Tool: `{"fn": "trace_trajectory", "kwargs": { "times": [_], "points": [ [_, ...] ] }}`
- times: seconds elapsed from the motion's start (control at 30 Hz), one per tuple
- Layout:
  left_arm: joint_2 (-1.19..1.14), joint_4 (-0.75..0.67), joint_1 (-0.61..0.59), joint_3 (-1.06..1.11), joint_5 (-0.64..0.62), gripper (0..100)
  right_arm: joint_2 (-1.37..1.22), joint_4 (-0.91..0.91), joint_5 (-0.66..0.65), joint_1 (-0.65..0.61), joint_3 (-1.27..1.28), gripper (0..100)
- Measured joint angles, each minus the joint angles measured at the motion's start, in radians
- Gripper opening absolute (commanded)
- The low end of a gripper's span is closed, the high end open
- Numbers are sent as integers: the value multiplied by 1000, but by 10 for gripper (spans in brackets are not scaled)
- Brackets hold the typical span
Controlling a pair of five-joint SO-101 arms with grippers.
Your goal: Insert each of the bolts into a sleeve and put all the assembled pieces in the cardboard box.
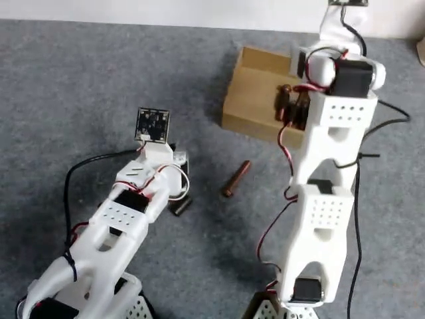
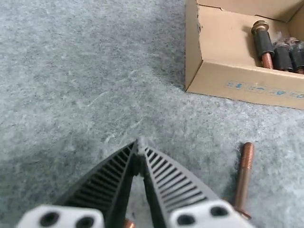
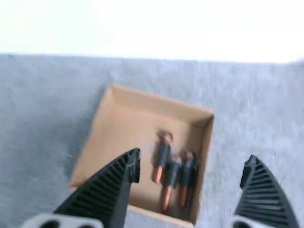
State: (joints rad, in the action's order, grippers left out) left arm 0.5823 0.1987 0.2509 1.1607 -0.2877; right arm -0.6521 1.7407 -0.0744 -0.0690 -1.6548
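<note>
A bare copper bolt (image 1: 237,178) lies on the grey carpet between the two arms, and it also appears beside my left gripper (image 2: 139,146) as bolt (image 2: 244,175). That gripper is shut, tips touching, low over the carpet with nothing visible between the fingers. The cardboard box (image 1: 255,100) stands open at the back. My right gripper (image 3: 192,156) hangs open above the box (image 3: 121,128). Inside lie three assembled pieces (image 3: 172,175), black sleeves on copper bolts, grouped toward one side wall. The left wrist view shows them as assembled pieces (image 2: 264,45) in the box (image 2: 223,80).
The right arm (image 1: 329,173) reaches over the box's near right corner. A small black piece (image 1: 180,205) sits against the left arm's side; I cannot tell what it is. Open carpet stretches to the left and at the back.
</note>
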Motion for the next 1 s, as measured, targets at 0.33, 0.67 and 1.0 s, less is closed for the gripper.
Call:
{"fn": "trace_trajectory", "kwargs": {
  "times": [0.33,0.67,1.0],
  "points": [
    [325,236,0,25,0,7,227,3,0,-72,-8,306],
    [551,236,-2,114,0,7,598,5,0,-101,445,306],
    [562,236,-2,114,0,7,1143,5,0,-153,1017,306]
  ]
}}
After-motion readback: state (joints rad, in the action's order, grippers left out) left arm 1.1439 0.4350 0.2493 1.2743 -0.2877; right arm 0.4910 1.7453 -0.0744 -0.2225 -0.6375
